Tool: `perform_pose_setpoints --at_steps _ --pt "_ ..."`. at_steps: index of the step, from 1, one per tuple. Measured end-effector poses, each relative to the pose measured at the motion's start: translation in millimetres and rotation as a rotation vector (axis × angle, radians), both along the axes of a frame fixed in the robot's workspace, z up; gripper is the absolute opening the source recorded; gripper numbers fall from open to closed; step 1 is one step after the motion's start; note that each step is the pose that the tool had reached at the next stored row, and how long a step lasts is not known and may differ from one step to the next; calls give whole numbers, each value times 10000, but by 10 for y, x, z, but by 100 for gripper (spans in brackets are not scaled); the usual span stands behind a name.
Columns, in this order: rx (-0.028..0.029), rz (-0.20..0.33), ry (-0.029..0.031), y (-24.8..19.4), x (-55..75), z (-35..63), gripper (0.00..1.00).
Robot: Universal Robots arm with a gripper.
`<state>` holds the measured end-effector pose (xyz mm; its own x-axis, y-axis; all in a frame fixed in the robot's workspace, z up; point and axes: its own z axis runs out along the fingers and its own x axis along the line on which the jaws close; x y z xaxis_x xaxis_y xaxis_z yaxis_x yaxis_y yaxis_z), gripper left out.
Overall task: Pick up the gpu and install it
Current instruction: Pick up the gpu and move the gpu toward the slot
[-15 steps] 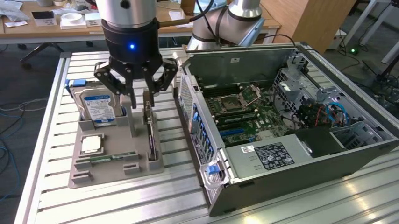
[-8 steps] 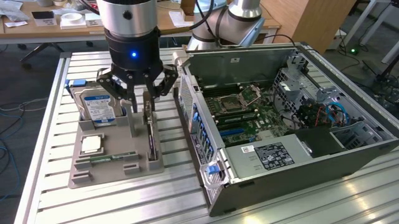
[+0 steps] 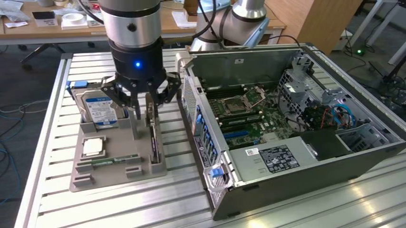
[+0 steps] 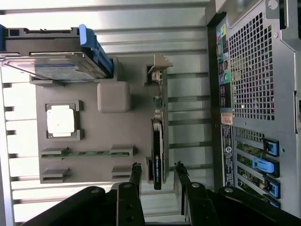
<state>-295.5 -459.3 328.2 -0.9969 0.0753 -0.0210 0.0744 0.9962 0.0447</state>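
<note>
Slatted metal bench [image 3: 330,209] carrying grey tray [image 3: 117,175] and open computer case [image 3: 285,128]. Exterior view: gpu [image 3: 154,142] standing on edge in tray, along side nearest case, end effector [image 3: 146,117] hovering just over it. Wrist view: fingers [image 4: 135,176] standing apart, straddling gpu [image 4: 157,150] end, not clamping it.

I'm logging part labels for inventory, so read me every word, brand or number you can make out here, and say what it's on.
Nothing here reads clearly enough to quote.
Blue-white label on the hard drive: print too small.
Black label on the power supply: white print too small.
Sticker on the gpu edge: blurred.
Stickers on the computer case rear: blurred.
</note>
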Motion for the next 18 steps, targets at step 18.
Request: perform_pose_setpoints --at_steps 18 --pt "0 0 0 14 0 -279 41"
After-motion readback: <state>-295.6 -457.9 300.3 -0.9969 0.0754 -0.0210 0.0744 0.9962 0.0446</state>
